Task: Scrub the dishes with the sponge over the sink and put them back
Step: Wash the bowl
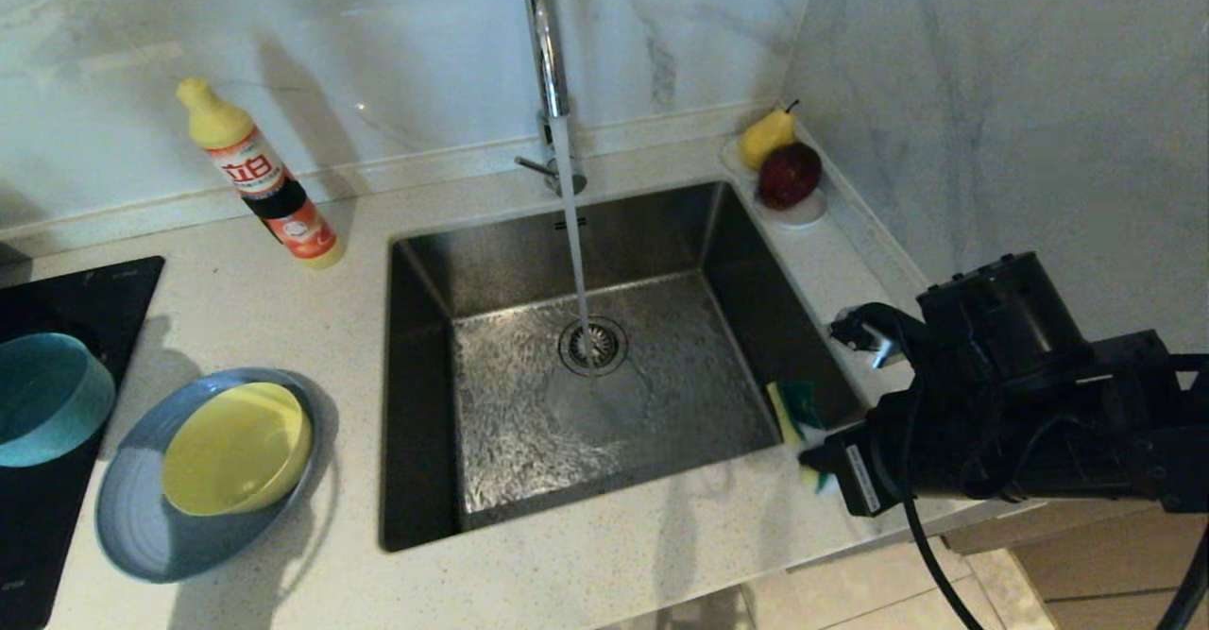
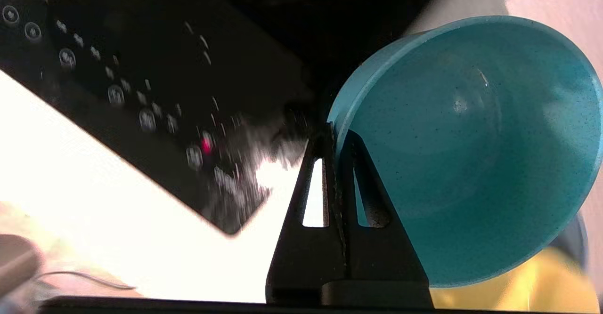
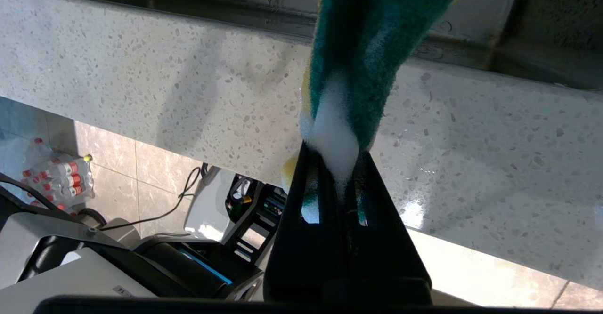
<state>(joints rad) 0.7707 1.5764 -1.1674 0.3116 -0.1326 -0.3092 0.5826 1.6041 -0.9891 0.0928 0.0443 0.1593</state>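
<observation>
Here the left gripper (image 2: pixel 337 135) is pinching the rim of the teal bowl (image 1: pixel 47 399) over the black cooktop (image 1: pixel 57 347) at the counter's left edge. The right gripper (image 3: pixel 337 163) is squeezing the soapy sponge (image 1: pixel 798 413) at the sink's (image 1: pixel 425 479) front right corner. The yellow bowl (image 1: pixel 236 446) is sitting in the plate (image 1: pixel 132 517) by the counter's front edge.

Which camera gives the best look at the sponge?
The right wrist view: the sponge is at its top centre, foamy, pinched in the right gripper. The head view shows only a corner by the sink; the left wrist view shows none.
</observation>
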